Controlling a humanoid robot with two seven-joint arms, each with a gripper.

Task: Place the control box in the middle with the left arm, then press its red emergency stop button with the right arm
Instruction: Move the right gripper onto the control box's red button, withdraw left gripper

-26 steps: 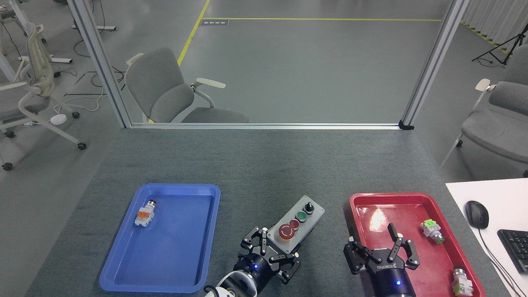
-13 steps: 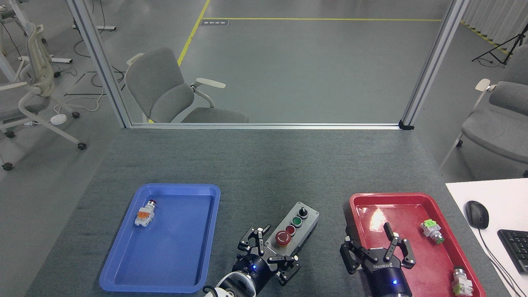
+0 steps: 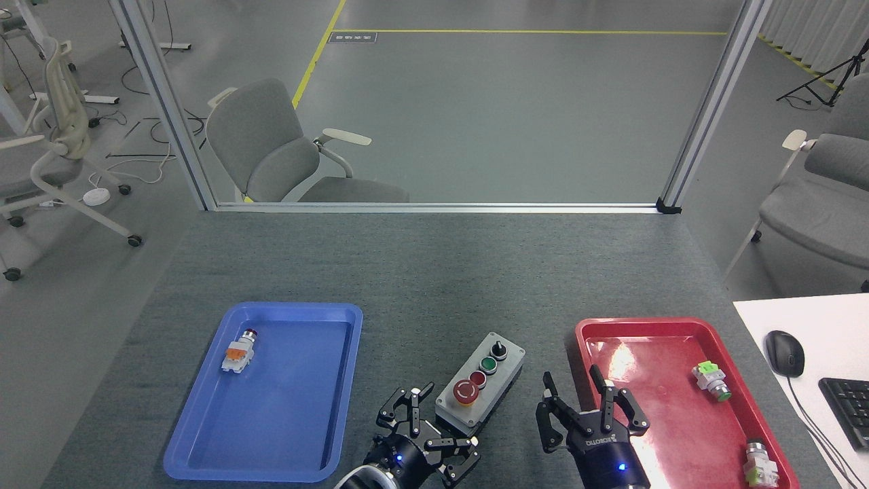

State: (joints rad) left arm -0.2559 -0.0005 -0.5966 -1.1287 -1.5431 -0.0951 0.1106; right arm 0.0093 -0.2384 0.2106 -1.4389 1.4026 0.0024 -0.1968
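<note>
Since the earlier frames the left gripper (image 3: pixel 429 443) has let go of the control box (image 3: pixel 481 392) and drawn back toward the bottom edge, and the right gripper (image 3: pixel 582 410) has slid leftward, over the red tray's left rim and closer to the box. The box itself has settled slightly lower and left of where it sat a second ago.

At the left of the frame lies the blue tray (image 3: pixel 204 421), a glossy moulded plastic rectangle with rounded corners and a raised rim. Near its upper left corner lies a small white-and-orange push-button part (image 3: pixel 237 353).

Right of the tray, at the bottom centre, the left gripper rises from the lower edge with its black linked fingers spread apart, holding nothing; its upper fingertips are just beside the near end of the box, though contact cannot be judged. A small blue light glows on its body.

The control box rests on the dark grey felt-like tabletop (image 3: pixel 434 272) between the two trays, lying diagonally. It is an oblong light-grey housing, with a row of a black knob, a green button, a small red button and the red emergency stop button (image 3: pixel 466 392), a round mushroom cap with white curved arrows, at its near end.

Further right, the right gripper points up the frame, fingers splayed wide and empty, over the tray's left rim. The glossy red tray holds two small button parts (image 3: pixel 711 380) along its right side.
</note>
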